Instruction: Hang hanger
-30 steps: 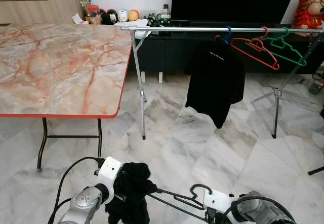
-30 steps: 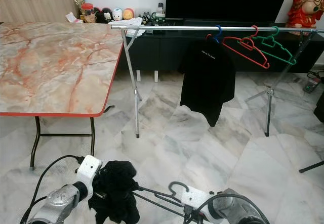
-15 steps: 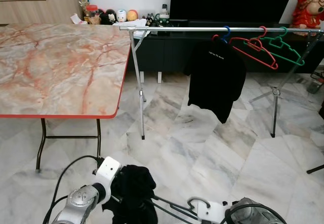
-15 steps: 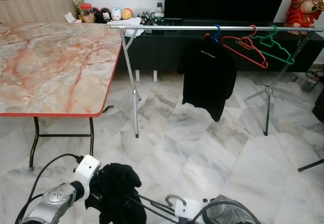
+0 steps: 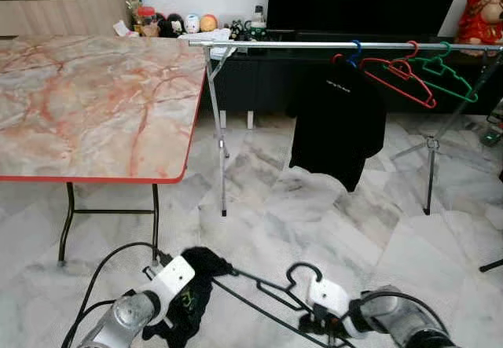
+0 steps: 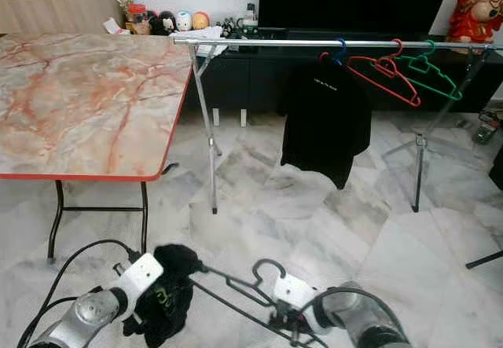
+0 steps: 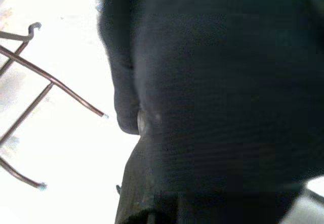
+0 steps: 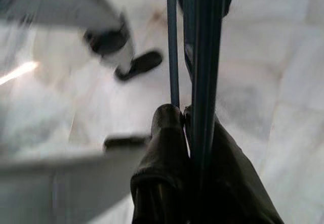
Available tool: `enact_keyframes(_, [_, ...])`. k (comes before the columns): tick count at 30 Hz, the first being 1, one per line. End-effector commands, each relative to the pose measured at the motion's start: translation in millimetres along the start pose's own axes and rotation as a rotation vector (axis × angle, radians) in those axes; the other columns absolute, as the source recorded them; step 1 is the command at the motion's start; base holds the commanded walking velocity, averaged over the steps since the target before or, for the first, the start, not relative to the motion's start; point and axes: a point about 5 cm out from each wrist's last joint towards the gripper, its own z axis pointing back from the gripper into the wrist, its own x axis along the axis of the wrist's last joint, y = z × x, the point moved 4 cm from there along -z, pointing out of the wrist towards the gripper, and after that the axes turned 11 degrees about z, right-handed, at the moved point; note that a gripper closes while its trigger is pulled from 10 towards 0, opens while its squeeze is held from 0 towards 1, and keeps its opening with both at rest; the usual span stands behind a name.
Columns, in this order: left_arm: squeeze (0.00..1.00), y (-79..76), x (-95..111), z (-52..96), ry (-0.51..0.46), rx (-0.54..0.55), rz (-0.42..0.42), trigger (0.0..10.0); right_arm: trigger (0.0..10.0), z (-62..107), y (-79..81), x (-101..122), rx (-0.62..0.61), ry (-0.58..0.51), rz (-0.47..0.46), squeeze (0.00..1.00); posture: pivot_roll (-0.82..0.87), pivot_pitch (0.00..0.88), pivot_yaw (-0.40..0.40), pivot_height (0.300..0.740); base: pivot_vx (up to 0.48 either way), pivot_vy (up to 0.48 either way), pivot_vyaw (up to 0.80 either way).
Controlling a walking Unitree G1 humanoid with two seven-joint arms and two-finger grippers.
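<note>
A black wire hanger (image 5: 267, 293) lies low in front of me, hook (image 5: 302, 272) up, above the marble floor. My right gripper (image 8: 185, 115) is shut on its wires near the hook; the white wrist (image 5: 328, 297) sits just right of the hook. A black garment (image 5: 191, 297) bunches on the hanger's left end, and my left gripper (image 5: 169, 305) is buried in it and shut on the cloth. Ahead stands a clothes rack with a silver rail (image 5: 314, 45), carrying a black T-shirt (image 5: 336, 124) on a blue hanger, a red hanger (image 5: 399, 73) and a green hanger (image 5: 446, 71).
A marble-patterned table (image 5: 94, 97) with a red edge stands to the left, its legs (image 5: 153, 214) close to my left arm. A black TV cabinet (image 5: 259, 77) lines the wall behind the rack. The rack's left leg (image 5: 220, 144) stands on the floor.
The right gripper has lifted the hanger, so its hook stands higher. The left wrist has turned and the garment now hangs lower and flatter.
</note>
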Motion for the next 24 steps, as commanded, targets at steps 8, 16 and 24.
enact_keyframes(8, [0.0,-2.0,-4,0.2,0.004,0.005,-0.058,0.0,0.0,23.7,2.8,-33,0.119,0.243,0.129,0.0,0.06,0.083,-0.025,0.74,0.0,0.0,0.0])
enact_keyframes(16, [0.0,-1.8,-4,0.5,-0.01,0.023,-0.094,0.0,0.0,35.3,15.6,-55,0.251,0.39,0.191,0.0,0.06,0.081,-0.028,0.74,0.0,0.0,0.0])
enact_keyframes(24, [0.0,-4.1,32,1.9,-0.203,0.008,-0.048,0.0,0.0,26.1,39.2,-65,0.37,0.41,0.176,0.0,0.07,0.074,-0.033,0.74,0.0,0.0,0.0])
